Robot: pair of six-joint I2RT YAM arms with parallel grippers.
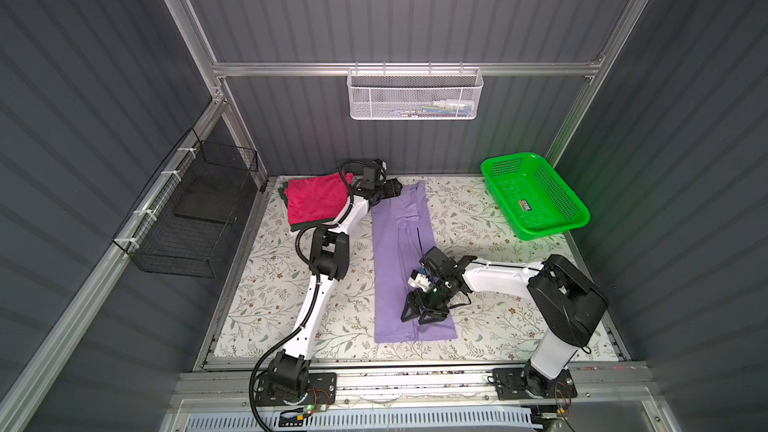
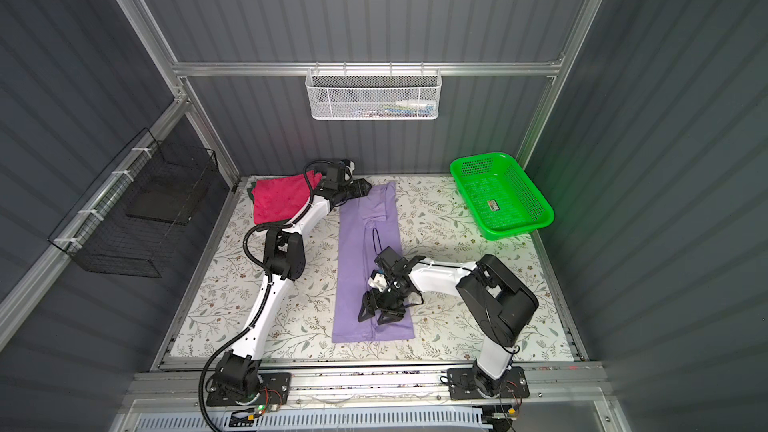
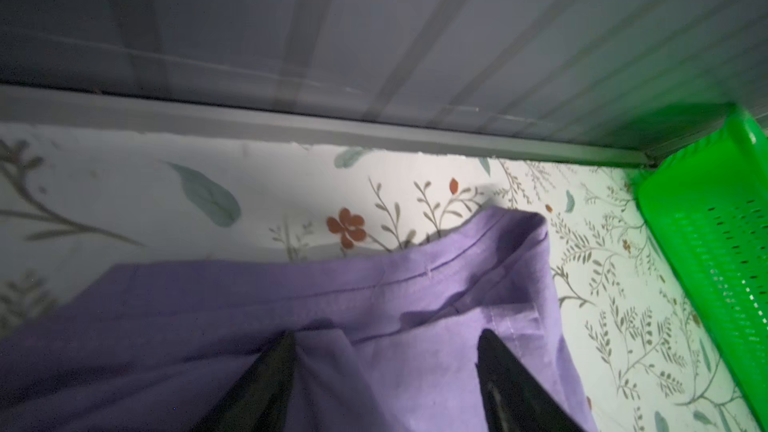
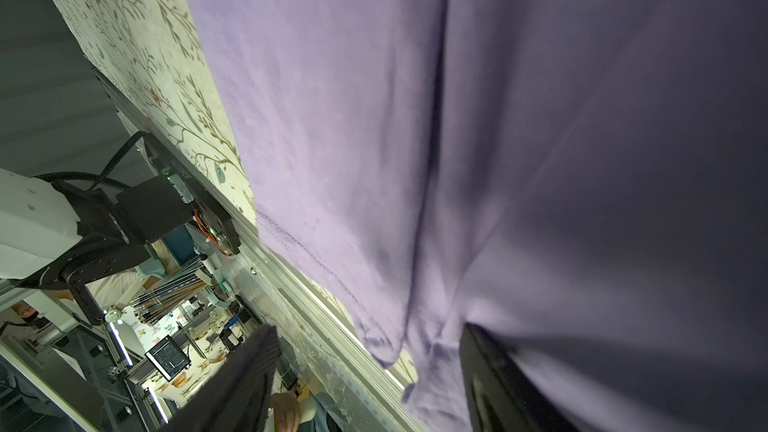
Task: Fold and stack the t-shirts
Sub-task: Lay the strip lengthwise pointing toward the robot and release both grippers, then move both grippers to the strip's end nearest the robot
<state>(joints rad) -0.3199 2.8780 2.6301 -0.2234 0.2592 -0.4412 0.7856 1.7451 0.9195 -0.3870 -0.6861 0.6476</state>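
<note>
Though meshed, basket with sticker

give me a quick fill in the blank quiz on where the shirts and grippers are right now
1. The folded magenta-pink cloth t-shirt lies on top of a dark t-shirt coloured ____.
2. The bright green plastic mesh basket holds ____ t-shirts.
3. The gripper at the near end of the long lavender-purple cloth t-shirt is the robot's ____ one.
Missing words: green; no; right.
</note>
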